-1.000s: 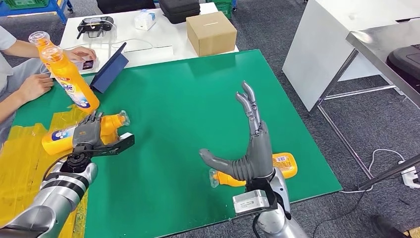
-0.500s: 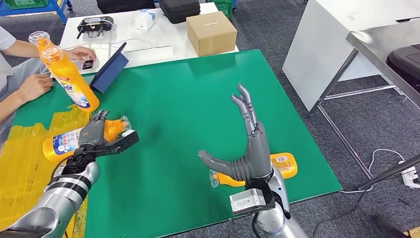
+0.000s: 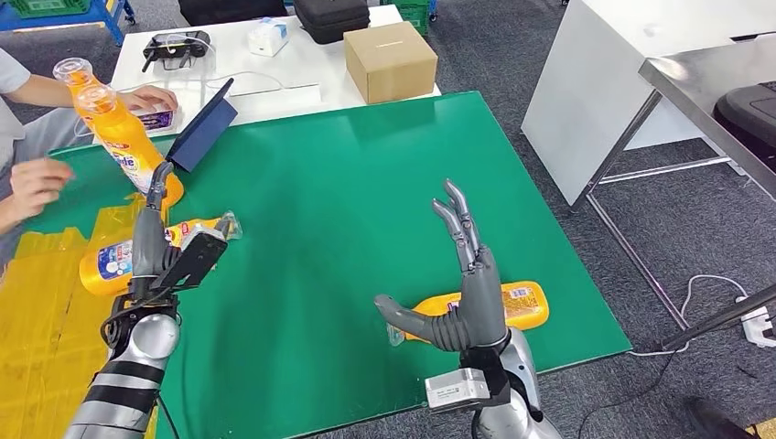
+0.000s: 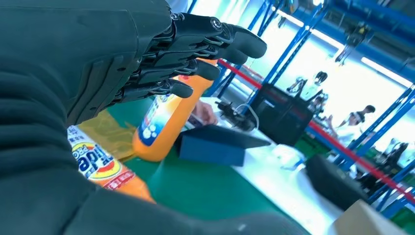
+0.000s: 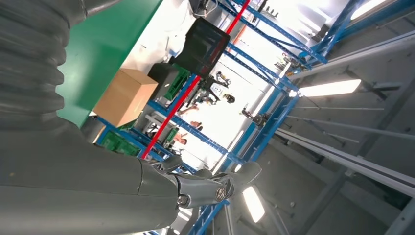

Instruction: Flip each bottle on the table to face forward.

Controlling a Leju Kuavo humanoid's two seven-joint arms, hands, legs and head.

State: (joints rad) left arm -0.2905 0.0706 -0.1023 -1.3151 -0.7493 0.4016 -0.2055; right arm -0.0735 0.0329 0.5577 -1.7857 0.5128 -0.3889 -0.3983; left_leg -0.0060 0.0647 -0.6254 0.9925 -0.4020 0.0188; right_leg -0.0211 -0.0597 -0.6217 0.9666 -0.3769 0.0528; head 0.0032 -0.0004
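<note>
- Your left hand (image 3: 157, 249) is raised over the lying orange plastic bottle with the blue-and-white label (image 3: 117, 261) — fingers straight and spread, nothing in them.
- That bottle lies on its side at the left of the green table mat (image 3: 348, 192), partly on the yellow taped sheet (image 3: 37, 320), clear cap (image 3: 226, 224) toward table centre.
- Your right hand (image 3: 462, 293) is upright near the front edge, fingers extended, thumb out to the side — empty.
- Just behind it lies a second orange plastic bottle with a small printed label (image 3: 512, 306), on its side on the mat near the front right corner.
- A third orange bottle, standing upright (image 3: 123, 137), sits at the far left of the mat beside a dark blue tablet case (image 3: 203, 123).
- A person's hand (image 3: 35, 183) hovers at the left edge.
- A brown cardboard box (image 3: 391, 59) sits on the white table (image 3: 274, 82) behind.
</note>
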